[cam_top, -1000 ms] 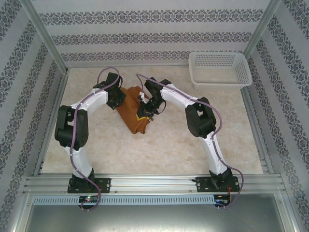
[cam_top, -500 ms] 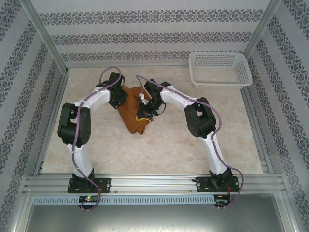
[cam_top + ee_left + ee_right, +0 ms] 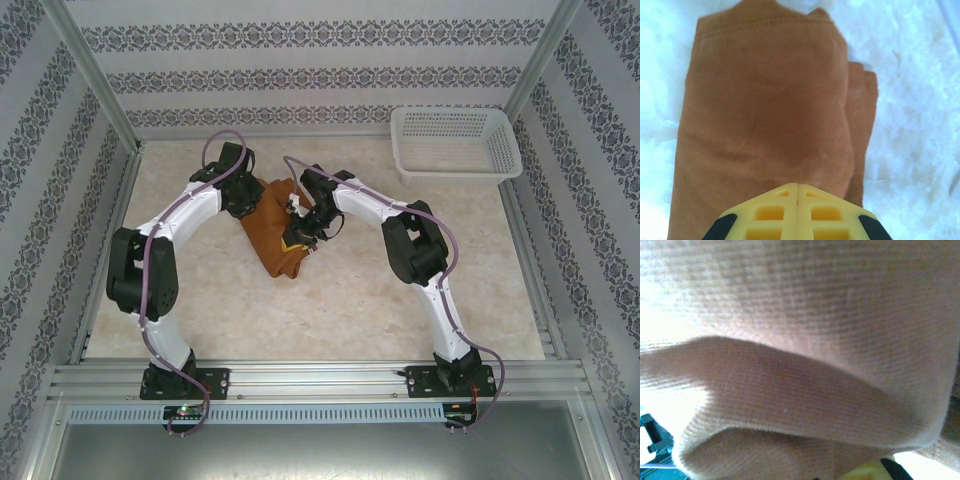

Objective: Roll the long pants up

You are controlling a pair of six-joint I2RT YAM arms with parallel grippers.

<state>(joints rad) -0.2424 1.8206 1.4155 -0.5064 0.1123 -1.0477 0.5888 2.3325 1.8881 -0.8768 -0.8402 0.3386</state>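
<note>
The long pants lie as a folded rust-brown bundle in the middle of the table. In the left wrist view the pants stretch ahead as a thick fold with a narrower layer on the right. My left gripper is at the bundle's far left edge, and its yellow fingers are pressed together with nothing between them. My right gripper sits on the bundle's right side. Cloth drapes right over that camera, and a sliver of a yellow finger shows beneath a raised fold.
A white mesh basket stands at the back right corner, apart from both arms. Patterned walls and metal frame posts enclose the pale table. Bare tabletop lies in front of the bundle.
The left arm's elbow has swung out to the left and its gripper has edged toward the far side of the bundle. The right arm and the pants have hardly moved.
</note>
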